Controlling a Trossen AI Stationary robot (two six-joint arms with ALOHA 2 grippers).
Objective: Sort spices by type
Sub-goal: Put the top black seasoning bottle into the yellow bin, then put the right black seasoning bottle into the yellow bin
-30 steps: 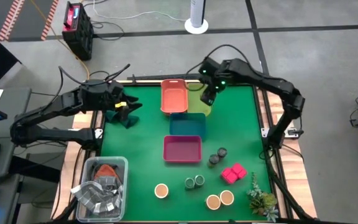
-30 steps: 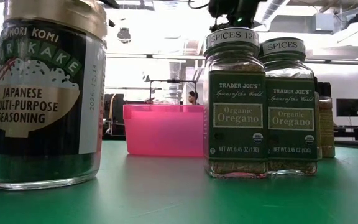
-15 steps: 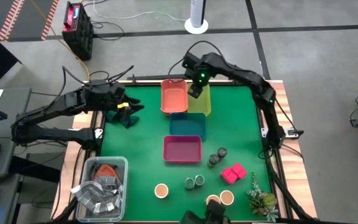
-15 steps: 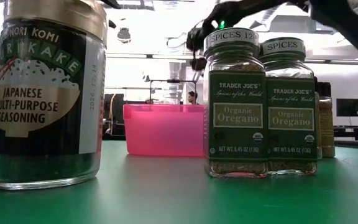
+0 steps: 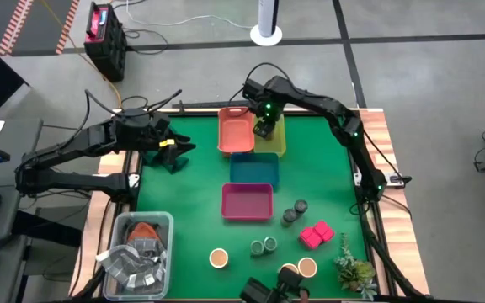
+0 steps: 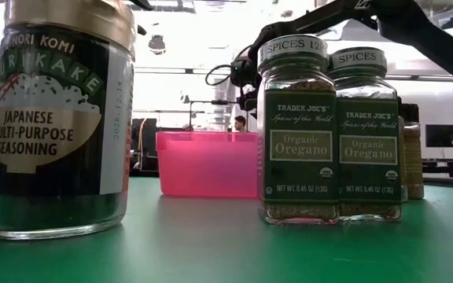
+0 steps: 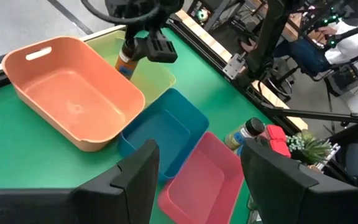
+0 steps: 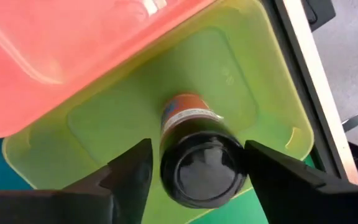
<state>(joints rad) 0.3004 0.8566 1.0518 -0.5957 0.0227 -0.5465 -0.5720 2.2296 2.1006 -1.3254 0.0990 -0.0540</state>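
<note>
My right gripper (image 5: 265, 128) hangs over the yellow-green tray (image 5: 274, 145) at the table's far side, letting go of a dark-lidded spice jar (image 8: 191, 118) with orange-brown contents. My left gripper (image 5: 175, 151) waits open near the left edge, touching nothing. On the near right of the table stand two dark grey jars (image 5: 295, 210), two green-lidded jars (image 5: 263, 246), the pink blocks (image 5: 317, 234) and three tan-topped jars, one to the left (image 5: 218, 257) and two together (image 5: 298, 269). My right gripper opens its two fingers on either side of the jar's dark lid end (image 8: 201, 171), coming from above and pointing down. The jar is below the fingers, slightly tilted, inside the yellow-green tray's opening. Whether its base touches the tray floor I cannot tell.
The orange tray (image 5: 236, 130) sits against the yellow-green one; the teal tray (image 5: 253, 170) and the magenta tray (image 5: 247, 202) lie nearer. A clear bin (image 5: 137, 252) fills the near left corner and a plant sprig (image 5: 354, 268) the near right. A dark shape (image 5: 268, 290) shows at the near edge.
My right gripper has carried the jar toward the table's left, from the yellow-green tray's right side to over its middle, and has come down toward it. The right arm has stretched out farther across the far edge.
</note>
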